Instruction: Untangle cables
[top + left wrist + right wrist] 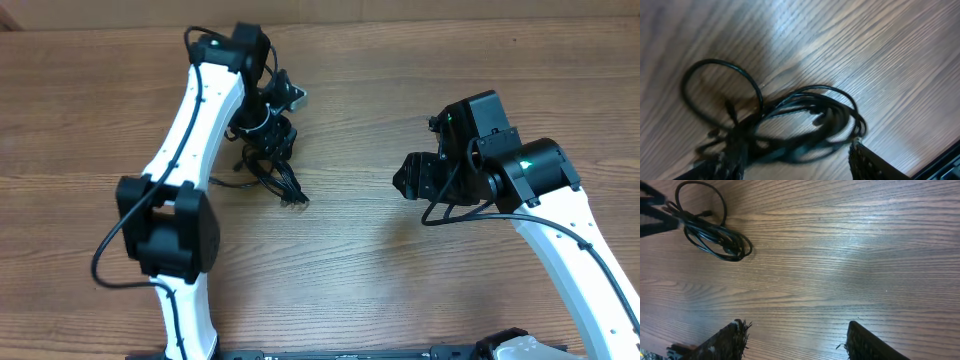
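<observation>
Over on the left of the tabletop (865, 255), the cables (837, 117) lay in one dark tangled bundle, left of centre. One thin loop (720, 62) swung out wide of the main knot, and the small plug ends (295, 203) poked out at the left edge of the heap. The left claw (792, 155) hovered right on top of that bundle. Its fingers (872, 165) stood apart, one on either side of the blurred strands, with bare wood showing between them. The claw was spread, then, but whether a finger actually touched a cord the blur would not let me say.

Across on the right, the right claw (796, 330) hung well apart from the tangle. Its jaws were wide, nothing sat between them, and plain wood grain ran underneath. From its own camera the bundle sat far off to the upper left, with the left claw's dark tip at the end of it.
</observation>
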You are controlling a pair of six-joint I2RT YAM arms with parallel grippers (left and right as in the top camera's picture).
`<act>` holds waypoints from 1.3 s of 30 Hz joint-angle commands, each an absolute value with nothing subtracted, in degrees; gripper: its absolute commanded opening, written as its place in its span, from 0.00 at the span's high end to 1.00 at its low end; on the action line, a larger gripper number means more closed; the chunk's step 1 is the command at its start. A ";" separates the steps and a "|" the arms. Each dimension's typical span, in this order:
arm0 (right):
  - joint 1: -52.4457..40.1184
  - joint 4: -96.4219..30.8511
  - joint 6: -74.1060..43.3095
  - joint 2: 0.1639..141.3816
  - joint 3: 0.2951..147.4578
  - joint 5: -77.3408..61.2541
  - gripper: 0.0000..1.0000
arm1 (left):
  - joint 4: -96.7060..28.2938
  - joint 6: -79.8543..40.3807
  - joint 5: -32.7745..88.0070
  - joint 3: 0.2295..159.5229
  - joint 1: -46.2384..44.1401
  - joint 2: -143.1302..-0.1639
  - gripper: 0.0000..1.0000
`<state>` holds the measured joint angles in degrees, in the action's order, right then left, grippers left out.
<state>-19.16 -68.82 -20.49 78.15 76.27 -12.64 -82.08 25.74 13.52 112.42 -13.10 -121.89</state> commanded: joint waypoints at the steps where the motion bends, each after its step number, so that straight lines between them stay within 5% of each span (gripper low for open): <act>1: -19.00 -69.49 -19.66 77.91 76.55 -12.51 0.37 | -82.74 28.75 14.44 112.31 -13.37 -126.17 0.37; 6: -19.00 -70.02 -19.68 77.91 76.55 -12.51 0.37 | -83.94 28.75 13.89 112.31 -13.37 -130.15 0.48; 9: -19.00 -69.97 -19.70 77.91 76.55 -12.53 0.37 | -84.68 28.71 13.23 112.31 -13.37 -132.20 0.61; 11: -19.00 -69.97 -19.70 77.91 76.55 -12.75 0.36 | -85.03 28.49 13.13 112.31 -13.37 -133.38 0.81; 16: -19.00 -69.95 -19.70 77.91 76.55 -12.75 0.36 | -85.30 27.09 13.26 112.77 -13.41 -133.36 0.96; 23: -19.00 -69.97 -19.70 77.91 76.55 -12.73 0.36 | -91.44 22.35 14.50 125.14 -12.47 -128.86 0.95; 30: -19.00 -69.73 -19.66 77.91 76.55 -12.67 0.35 | -88.16 6.81 11.33 130.85 -10.90 -109.47 0.86; 39: -18.98 -69.56 -19.22 77.91 76.55 -11.40 0.32 | -83.11 -0.45 5.54 111.31 -11.00 -94.24 0.86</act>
